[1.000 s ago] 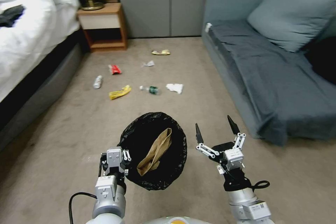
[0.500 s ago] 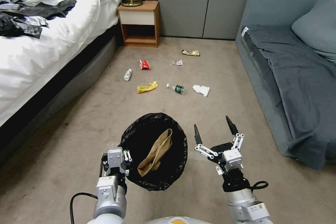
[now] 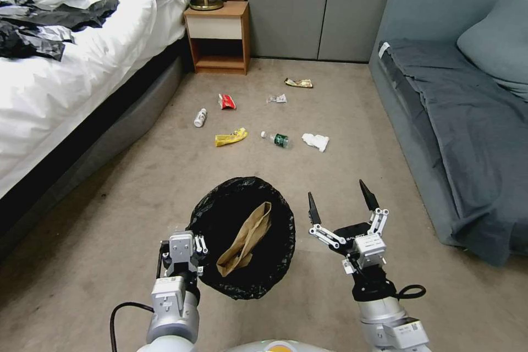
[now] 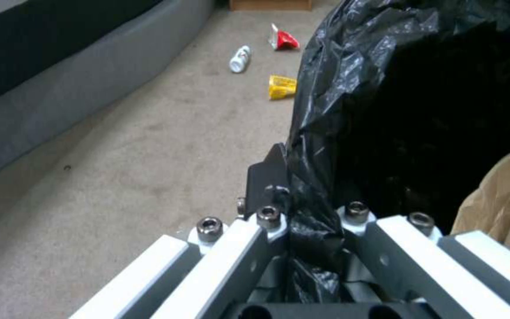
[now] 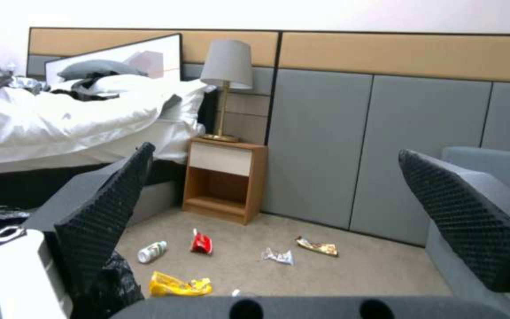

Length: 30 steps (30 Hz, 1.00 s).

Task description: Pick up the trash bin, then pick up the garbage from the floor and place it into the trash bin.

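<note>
On your far left the bed (image 3: 82, 66) runs along the floor's left edge, with black and grey plastic sheets (image 3: 38, 27) heaped on its white cover, and the nightstand (image 3: 217, 38) stands at the back wall beside it. Your left gripper (image 3: 184, 256) sits low in the head view, clamped on the black-bagged rim of the trash bin (image 3: 220, 214); the left wrist view shows the bag (image 4: 314, 221) pinched between its fingers. The bin hangs just right of that gripper, above the carpet, and a brown paper bag (image 3: 245, 239) lies inside it. Farther off on the floor, between the bed and the sofa, you have the small white bottle (image 3: 199, 117), the red wrapper (image 3: 226, 101), the yellow wrapper (image 3: 231, 137), a clear crumpled wrapper (image 3: 277, 99), the green-labelled bottle (image 3: 276, 139), a gold-brown wrapper (image 3: 298, 83) nearest the back wall, and the white tissue (image 3: 316, 142). Your right gripper (image 3: 344, 203) hovers just right of the bin, fingers spread wide and holding nothing. The grey sofa (image 3: 451, 121) lines the floor's right edge.
</note>
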{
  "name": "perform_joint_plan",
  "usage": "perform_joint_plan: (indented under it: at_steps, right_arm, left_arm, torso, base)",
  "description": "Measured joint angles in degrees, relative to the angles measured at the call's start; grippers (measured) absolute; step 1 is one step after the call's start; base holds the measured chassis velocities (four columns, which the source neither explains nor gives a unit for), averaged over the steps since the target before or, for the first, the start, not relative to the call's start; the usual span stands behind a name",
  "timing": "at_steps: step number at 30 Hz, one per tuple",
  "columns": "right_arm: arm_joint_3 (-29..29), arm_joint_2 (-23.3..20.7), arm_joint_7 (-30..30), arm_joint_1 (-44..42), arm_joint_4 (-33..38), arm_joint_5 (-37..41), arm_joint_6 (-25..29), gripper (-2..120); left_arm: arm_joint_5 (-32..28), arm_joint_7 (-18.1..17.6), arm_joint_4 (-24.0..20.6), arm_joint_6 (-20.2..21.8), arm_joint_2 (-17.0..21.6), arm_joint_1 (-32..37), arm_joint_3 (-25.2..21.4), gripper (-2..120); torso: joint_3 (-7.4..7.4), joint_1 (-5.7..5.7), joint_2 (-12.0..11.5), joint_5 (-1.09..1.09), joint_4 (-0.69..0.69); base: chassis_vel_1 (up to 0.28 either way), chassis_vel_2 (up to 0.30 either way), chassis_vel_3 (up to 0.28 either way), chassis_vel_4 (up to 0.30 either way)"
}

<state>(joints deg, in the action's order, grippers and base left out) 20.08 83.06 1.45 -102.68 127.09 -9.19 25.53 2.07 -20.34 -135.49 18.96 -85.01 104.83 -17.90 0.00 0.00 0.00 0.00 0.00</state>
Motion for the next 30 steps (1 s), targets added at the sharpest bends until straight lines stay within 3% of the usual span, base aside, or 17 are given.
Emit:
perform_joint_plan:
  at_steps: [14, 30]
  right_arm:
    - [-0.1, 0.2, -0.1, 0.0, -0.2, -0.2, 0.3, 100]
    - [0.3, 0.0, -0.2, 0.3, -0.1, 0.1, 0.4, 100]
  left_arm:
    - [0.0, 0.0, -0.3, -0.4, 0.3, 0.2, -0.2, 1]
    - [0.5, 0.1, -0.4, -0.5, 0.3, 0.3, -0.3, 1]
  torso:
    - [-0.01, -0.01, 0.0, 0.00, 0.00]
    - [0.00, -0.01, 0.0, 0.00, 0.00]
  base:
    - [-0.032, 0.031, 0.031, -0.030]
    - [-0.251, 0.241, 0.246, -0.241]
